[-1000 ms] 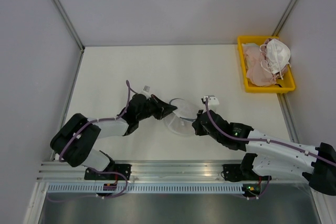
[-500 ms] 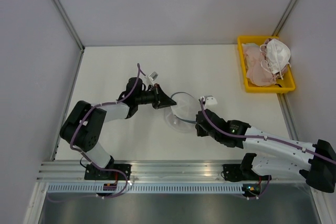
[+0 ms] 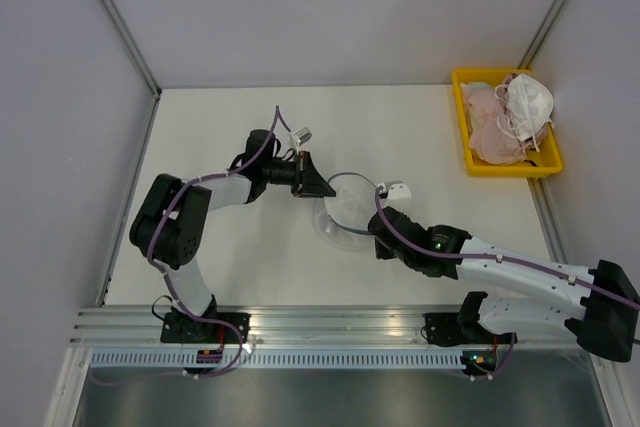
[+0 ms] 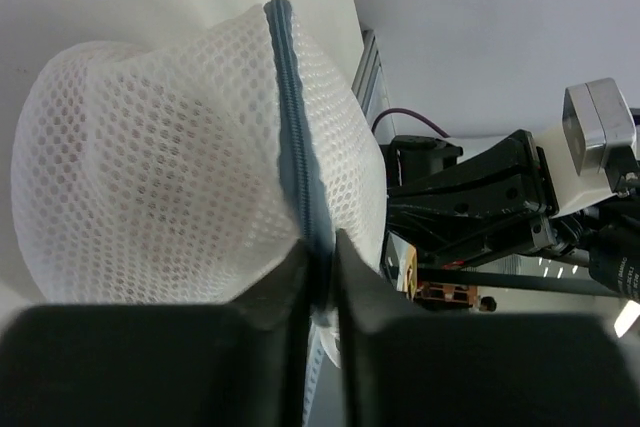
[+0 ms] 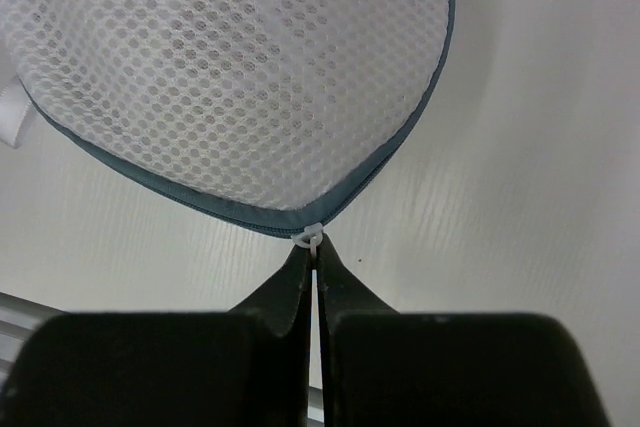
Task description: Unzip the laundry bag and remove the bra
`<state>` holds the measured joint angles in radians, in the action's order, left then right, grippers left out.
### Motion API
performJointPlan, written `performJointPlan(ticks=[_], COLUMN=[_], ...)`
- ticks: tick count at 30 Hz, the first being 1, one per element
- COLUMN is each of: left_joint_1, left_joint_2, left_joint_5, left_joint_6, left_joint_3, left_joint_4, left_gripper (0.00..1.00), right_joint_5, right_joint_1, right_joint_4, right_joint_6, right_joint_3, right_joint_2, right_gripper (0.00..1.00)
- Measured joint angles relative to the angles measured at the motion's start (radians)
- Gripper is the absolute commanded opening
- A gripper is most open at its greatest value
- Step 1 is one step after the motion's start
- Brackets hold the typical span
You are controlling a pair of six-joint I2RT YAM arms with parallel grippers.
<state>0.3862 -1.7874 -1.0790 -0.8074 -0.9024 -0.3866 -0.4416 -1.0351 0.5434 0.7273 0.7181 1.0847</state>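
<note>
The laundry bag (image 3: pixel 345 209), a round white mesh pouch with a dark zipper rim, sits mid-table between both grippers. My left gripper (image 3: pixel 322 190) is shut on its blue-grey zipper rim (image 4: pixel 295 117) on the bag's left side; the jaws (image 4: pixel 322 252) pinch the rim. My right gripper (image 3: pixel 368 230) is shut on the small white zipper pull (image 5: pixel 313 237) at the bag's near right edge; the pull sits between the fingertips (image 5: pixel 315 247). The mesh (image 5: pixel 230 77) looks closed along the zipper. No bra shows through the mesh (image 4: pixel 150 167).
A yellow tray (image 3: pixel 515 172) stands at the back right, holding pale peach-pink garments (image 3: pixel 485 122) and a white cupped item with thin straps (image 3: pixel 528 102). Grey walls enclose the table on three sides. A metal rail (image 3: pixel 320 322) runs along the near edge.
My left arm has swung towards the back and its gripper now sits a little further back at the bag's left edge. My right gripper barely moved. The bag moved a little back.
</note>
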Motion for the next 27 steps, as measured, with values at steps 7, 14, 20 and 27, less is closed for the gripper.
performJointPlan(ticks=[7,14,20,27], left_joint_1=[-0.027,-0.031,-0.03,0.062], left_joint_2=[0.002,0.171,0.492,0.84], left_joint_5=[0.005,0.192,0.388,0.541], left_joint_6=[0.045,0.043,-0.001,-0.119], left_joint_3=[-0.024,0.06,0.209,0.376], left_joint_4=[0.064,0.184,0.285,0.425], left_gripper=[1.0,1.0,1.0,1.0], right_joint_5=[-0.028,-0.032,-0.029,0.083], right_joint_1=[0.0,0.0,0.0,0.0], right_joint_4=[0.033,0.04,0.035,-0.063], right_joint_6=[-0.009,-0.018,-0.02,-0.055], right_joint_3=[0.008,0.008,0.008,0.008], right_joint_2=[0.003,0.003,0.004,0.047], right_gripper=[0.0,0.0,0.0,0.0])
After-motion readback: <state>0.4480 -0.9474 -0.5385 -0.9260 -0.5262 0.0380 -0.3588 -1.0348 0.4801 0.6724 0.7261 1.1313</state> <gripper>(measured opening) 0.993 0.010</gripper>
